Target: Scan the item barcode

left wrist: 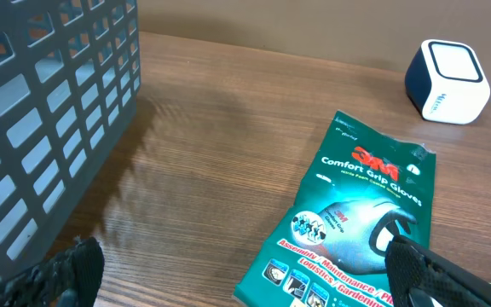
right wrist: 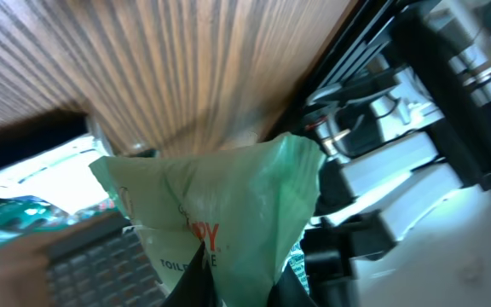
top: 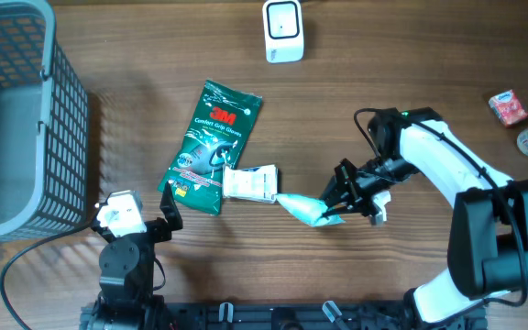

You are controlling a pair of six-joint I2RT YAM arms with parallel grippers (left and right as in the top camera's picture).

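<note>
Right pincer [top: 337, 207] is clamped on one end of the pale green pouch [top: 301, 209] near the middle of the worktop's [top: 383, 82] front edge. The pouch's other end is right by a small white box [top: 250, 182]; can't tell if they touch. Left pincer [top: 134, 209] is wide open at the front-left corner beside the grey basket [top: 71, 119], facing the green glove pack [top: 211, 147]; the white scanner [top: 283, 30] stands mid back edge, well apart from the pouch.

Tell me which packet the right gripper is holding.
The pale green pouch, pinched in the right gripper; the dark 3M glove pack and white box lie loose.
</note>
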